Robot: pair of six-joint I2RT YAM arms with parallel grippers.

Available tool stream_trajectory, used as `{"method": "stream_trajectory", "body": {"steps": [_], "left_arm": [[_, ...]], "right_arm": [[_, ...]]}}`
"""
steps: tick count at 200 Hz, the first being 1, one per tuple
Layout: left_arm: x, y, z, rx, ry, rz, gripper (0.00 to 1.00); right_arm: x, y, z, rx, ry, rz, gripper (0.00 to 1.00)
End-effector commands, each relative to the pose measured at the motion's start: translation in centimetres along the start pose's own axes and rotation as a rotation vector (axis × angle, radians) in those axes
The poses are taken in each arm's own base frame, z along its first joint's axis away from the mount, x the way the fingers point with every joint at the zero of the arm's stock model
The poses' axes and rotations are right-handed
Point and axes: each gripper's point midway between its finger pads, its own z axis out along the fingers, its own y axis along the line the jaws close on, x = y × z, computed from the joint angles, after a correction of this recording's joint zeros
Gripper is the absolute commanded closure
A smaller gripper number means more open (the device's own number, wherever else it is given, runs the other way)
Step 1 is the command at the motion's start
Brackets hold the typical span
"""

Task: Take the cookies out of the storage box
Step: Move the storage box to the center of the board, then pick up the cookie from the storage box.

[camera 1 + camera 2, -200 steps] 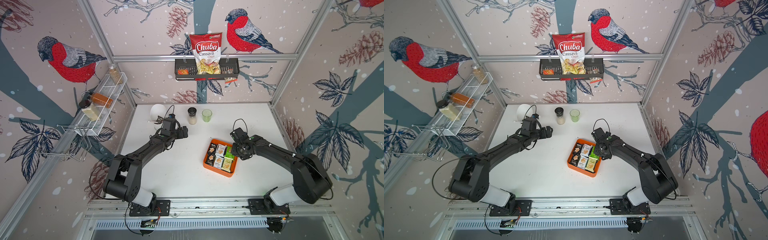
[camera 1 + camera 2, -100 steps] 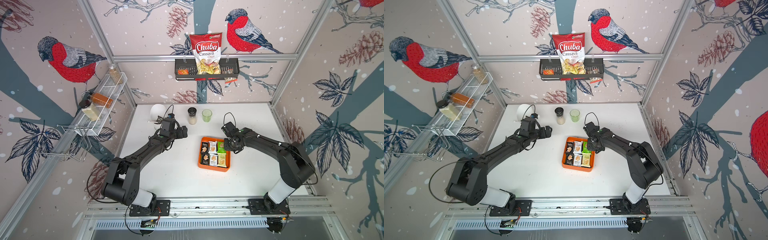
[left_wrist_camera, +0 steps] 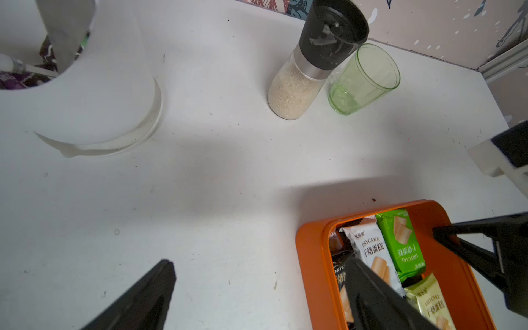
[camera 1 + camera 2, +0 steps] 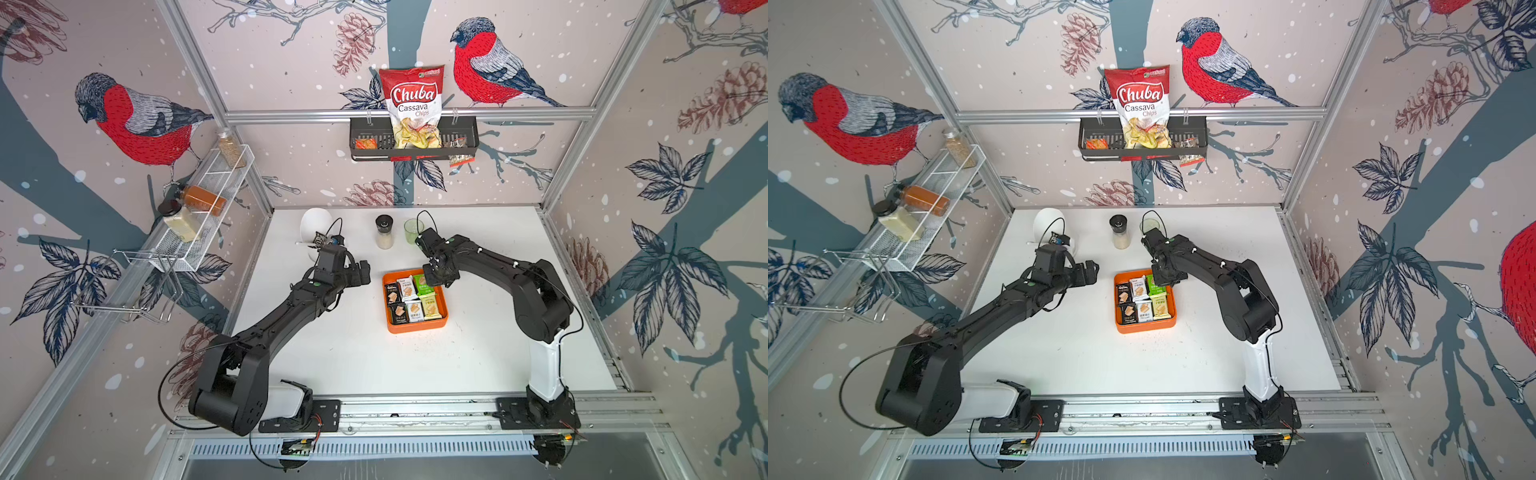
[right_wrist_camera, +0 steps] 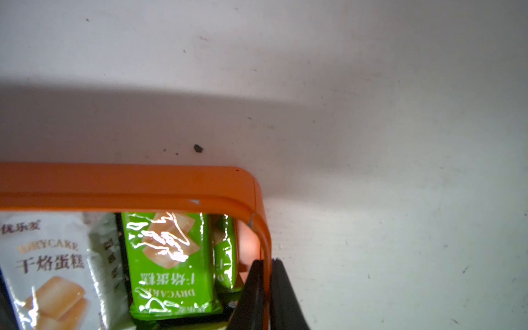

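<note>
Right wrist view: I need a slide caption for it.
Right fingers shut on the box wall near a corner, green cookies inside.

Papered walls (image 4: 291, 54) close in on three sides, pale pink and printed with red-breasted bullfinches (image 4: 137, 124), pinecones (image 4: 353, 45) and dark blue-grey branches and leaves (image 4: 677, 286). Aluminium rails (image 4: 291, 115) run across the back wall and up the corners. A black perforated basket (image 4: 465, 129) hangs from the back rail, and a white wire rack (image 4: 187, 255) is fixed along a side wall. Below lies a white tabletop (image 4: 374, 365), lightly scuffed and specked — evenly lit, with soft shadows. A metal track (image 4: 415, 411) edges its near side.
</note>
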Motion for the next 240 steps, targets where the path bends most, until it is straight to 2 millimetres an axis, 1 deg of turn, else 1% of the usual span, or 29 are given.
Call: {"method": "stream_trajectory", "body": {"steps": [1, 26, 40, 61, 70, 93, 109, 111, 127, 143, 168, 214, 240], "left_arm": [[0.5, 0.3, -0.4, -0.011, -0.001, -0.013, 0.04], [0.5, 0.3, -0.6, -0.005, -0.01, -0.025, 0.04], [0.2, 0.1, -0.6, 0.004, -0.018, -0.029, 0.04], [-0.5, -0.4, -0.4, 0.023, -0.027, -0.033, 0.04], [-0.8, -0.7, -0.1, 0.033, -0.025, -0.035, 0.04], [-1.3, -1.3, 0.9, 0.052, -0.02, -0.051, 0.04], [-1.6, -1.8, 1.8, 0.077, -0.006, -0.075, 0.04], [-1.3, -1.7, 2.1, 0.078, 0.003, -0.08, 0.04], [-1.5, -2.4, 2.9, 0.11, 0.023, -0.106, 0.04], [-1.8, -2.7, 3.4, 0.125, 0.032, -0.124, 0.04], [-1.9, -2.8, 3.7, 0.129, 0.032, -0.135, 0.04], [-0.7, -2.2, 3.9, 0.102, 0.063, -0.128, 0.04], [-0.5, -2.0, 3.9, 0.092, 0.066, -0.129, 0.04]], "right_arm": [[0.4, 0.1, -0.1, 0.016, 0.035, -0.047, 0.77], [-0.4, 0.6, -1.2, -0.01, 0.025, -0.031, 0.53], [-1.1, 0.5, -2.2, -0.016, 0.005, -0.018, 0.45], [-1.9, 0.4, -4.0, -0.028, -0.03, -0.009, 0.37], [-2.1, 0.7, -4.7, -0.051, -0.039, -0.007, 0.34], [-2.6, 1.5, -6.3, -0.108, -0.068, 0.003, 0.32], [-2.8, 2.5, -6.9, -0.168, -0.073, 0.014, 0.31], [-2.8, 2.6, -6.9, -0.177, -0.073, 0.015, 0.31], [-2.9, 3.6, -7.1, -0.23, -0.072, 0.034, 0.31], [-2.9, 4.2, -6.8, -0.257, -0.074, 0.045, 0.32], [-2.7, 4.7, -5.9, -0.276, -0.073, 0.055, 0.32], [-2.5, 4.6, -3.5, -0.233, -0.055, 0.049, 0.33], [-2.8, 4.4, -2.4, -0.2, -0.048, 0.049, 0.35]]}}
